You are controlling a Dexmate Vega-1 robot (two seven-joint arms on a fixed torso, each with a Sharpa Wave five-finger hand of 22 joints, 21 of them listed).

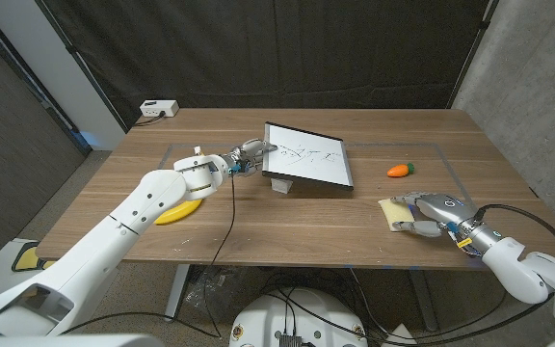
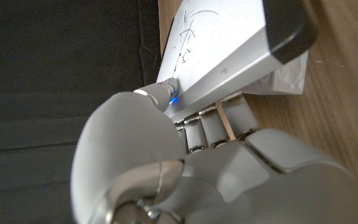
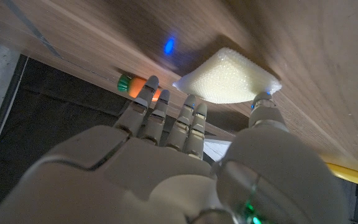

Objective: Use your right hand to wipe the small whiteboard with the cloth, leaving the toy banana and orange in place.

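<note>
One small whiteboard (image 1: pixel 305 157) stands tilted near the middle of the tabletop (image 1: pixel 287 226), propped on a white support, with dark scribbles across its white face. The left hand (image 1: pixel 248 154) reaches in from the robot's left with its arm stretched over the wood and grips the board's left edge; the left wrist view shows the fingers (image 2: pixel 211 121) curled under the frame and the thumb on top. The cloth (image 1: pixel 391 213), a pale yellow square, lies on the tabletop toward the right front. The right hand (image 1: pixel 430 214) hovers over it, fingers (image 3: pixel 185 121) spread and extended toward the cloth, holding nothing. The small orange toy (image 1: pixel 399 171) lies behind the cloth, apart from it. The banana (image 1: pixel 178 212) lies at the left, partly under the left forearm.
</note>
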